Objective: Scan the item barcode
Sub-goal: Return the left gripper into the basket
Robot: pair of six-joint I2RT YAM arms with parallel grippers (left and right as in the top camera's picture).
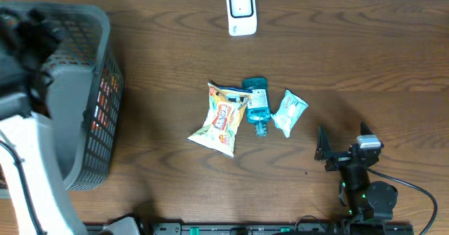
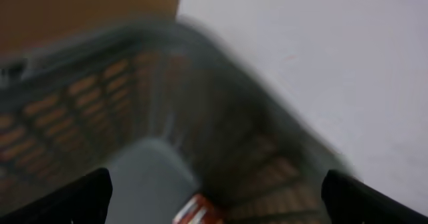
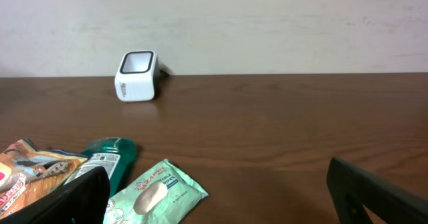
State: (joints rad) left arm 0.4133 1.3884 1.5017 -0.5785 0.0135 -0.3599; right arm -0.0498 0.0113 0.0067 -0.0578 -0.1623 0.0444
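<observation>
Grey plastic mesh basket [image 1: 98,88]: left gripper [image 2: 214,197] hung above, agape, empty | right gripper [image 1: 342,142]: agape, empty | risk: yellow snack bag [image 1: 219,123] overlapped teal bottle [image 1: 257,105], might drag it

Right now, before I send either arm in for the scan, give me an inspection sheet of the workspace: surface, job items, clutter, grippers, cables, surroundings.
Surface: brown wooden table; no spills seen.
Job's things: white scanner at the far edge. The snack bag, blue bottle and green-white packet are bunched mid-table, with the bag against the bottle. No barcode can be made out.
Clutter: grey basket at the left edge, with something red and white inside, too blurred to name.
Grippers: left gripper open and empty over the basket; right gripper open and empty, near the packet.
Cables: black cable looping by the right arm's base.
Surroundings: pale wall behind the table.
</observation>
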